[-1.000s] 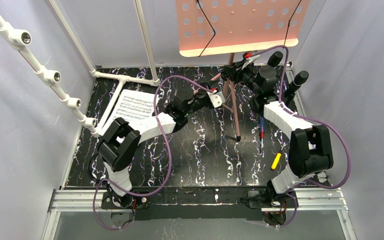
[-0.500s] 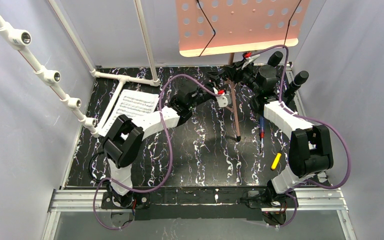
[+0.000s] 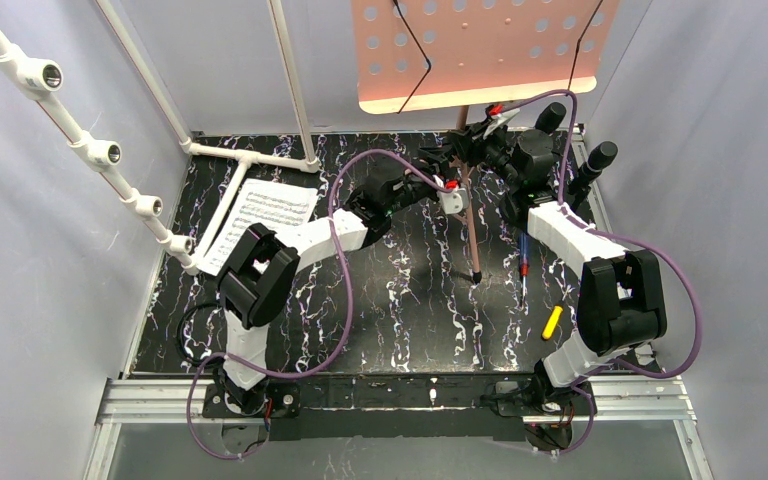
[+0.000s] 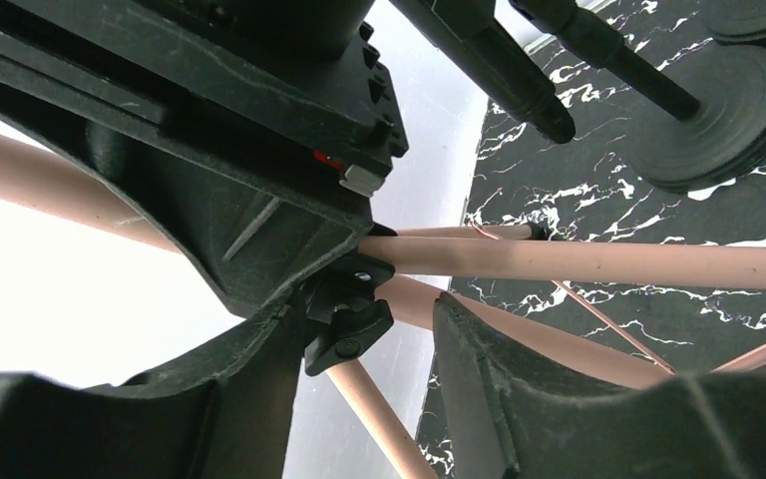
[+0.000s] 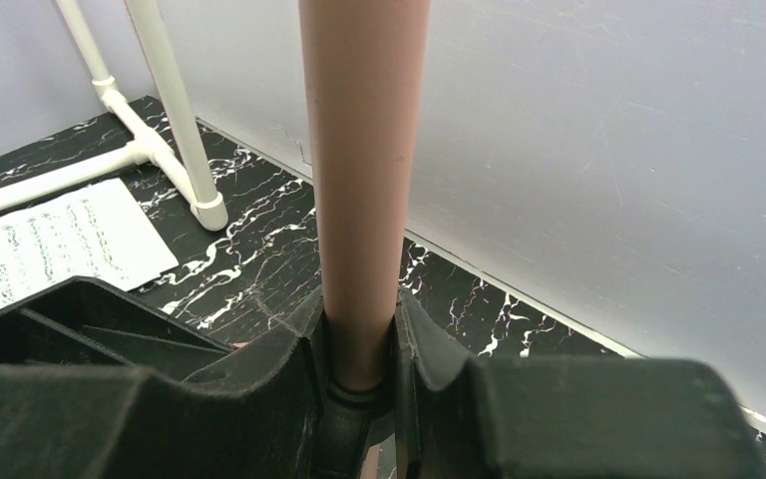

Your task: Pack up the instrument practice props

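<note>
Left pincer (image 4: 374, 379) amid tripod legs (image 4: 608, 264)

Salmon-pink perforated music desk (image 3: 480, 50) is seen raised at far centre on an upright pink post (image 5: 359, 200), with thin tripod legs (image 3: 471, 230) splayed below. White sheet music (image 3: 260, 215) is laid flat far left. Two black microphones (image 3: 590, 165) are stood far right.

A white plastic pipe frame (image 3: 250, 157) stands at the far left of the black, white-veined bench (image 3: 400, 310). Its base tubes lie on the surface and its uprights rise along the pale grey walls (image 3: 50, 300), with open fittings spaced along the slanted left rail. On the right side a blue screwdriver with a red band (image 3: 524, 262) lies lengthwise, and a short yellow stick-shaped object (image 3: 552, 322) lies tilted nearer the front, apart from it. A slotted aluminium rail (image 3: 150, 400) runs along the near edge.
</note>
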Controlling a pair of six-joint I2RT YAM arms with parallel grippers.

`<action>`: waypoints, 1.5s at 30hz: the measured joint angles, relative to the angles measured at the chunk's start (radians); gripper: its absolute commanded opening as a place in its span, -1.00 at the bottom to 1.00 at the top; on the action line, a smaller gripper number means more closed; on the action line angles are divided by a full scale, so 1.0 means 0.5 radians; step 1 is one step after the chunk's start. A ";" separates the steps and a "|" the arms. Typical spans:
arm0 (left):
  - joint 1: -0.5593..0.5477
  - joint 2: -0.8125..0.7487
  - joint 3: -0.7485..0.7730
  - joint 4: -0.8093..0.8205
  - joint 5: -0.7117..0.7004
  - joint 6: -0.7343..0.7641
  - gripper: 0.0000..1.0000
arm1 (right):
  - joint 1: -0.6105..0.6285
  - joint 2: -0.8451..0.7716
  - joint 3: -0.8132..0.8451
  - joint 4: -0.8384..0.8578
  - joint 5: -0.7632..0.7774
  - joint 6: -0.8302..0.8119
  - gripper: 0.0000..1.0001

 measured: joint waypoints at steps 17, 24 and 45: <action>-0.003 0.024 0.061 0.074 -0.120 -0.381 -1.00 | -0.001 0.001 0.011 -0.018 0.010 -0.008 -0.97; -0.001 -0.052 0.002 0.116 -0.293 -1.131 -1.00 | 0.019 0.008 0.014 -0.008 -0.040 0.005 -0.97; 0.033 -0.098 -0.003 -0.102 -0.950 -3.965 -1.00 | 0.026 0.011 0.014 -0.003 -0.051 0.023 -0.97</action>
